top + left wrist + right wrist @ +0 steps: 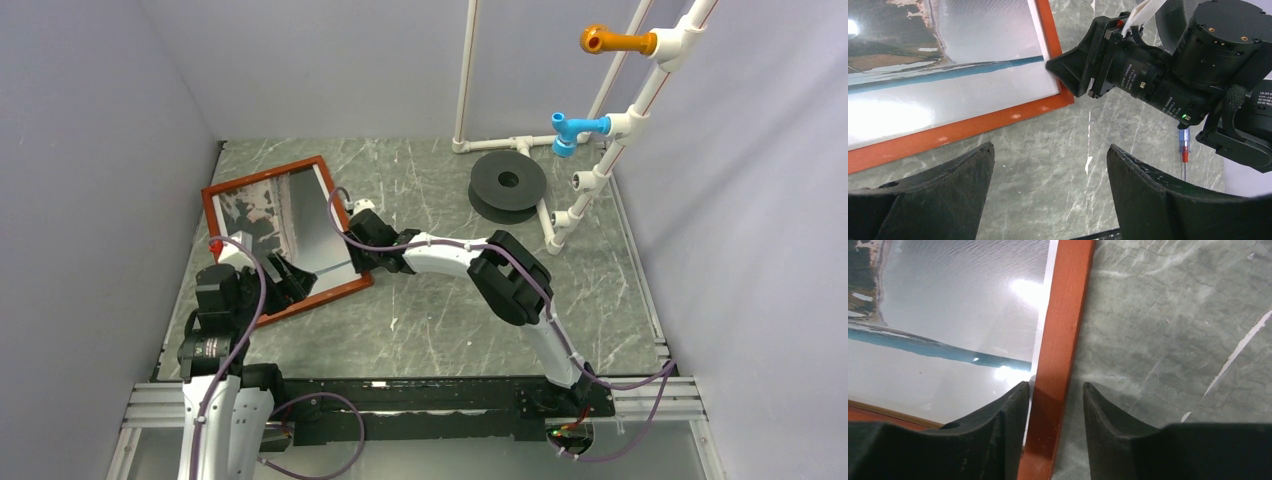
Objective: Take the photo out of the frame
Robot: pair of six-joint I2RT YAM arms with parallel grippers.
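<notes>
The frame [330,296] lies flat at the left of the marble table [450,310], with the photo [300,215] inside it. The right gripper [1055,390] straddles the frame's right rail, one finger on each side, but the pictures do not show whether it pinches the rail. The left gripper [1050,155] hangs wide open above the table beside the near rail.

Bright, even overhead light. White glare patches bloom on the glossy photo [948,315] in both wrist views; a soft shadow crosses the frame [1065,330] rail.

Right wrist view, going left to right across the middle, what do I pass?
First the photo, then the frame rail, then the bare grey table.
</notes>
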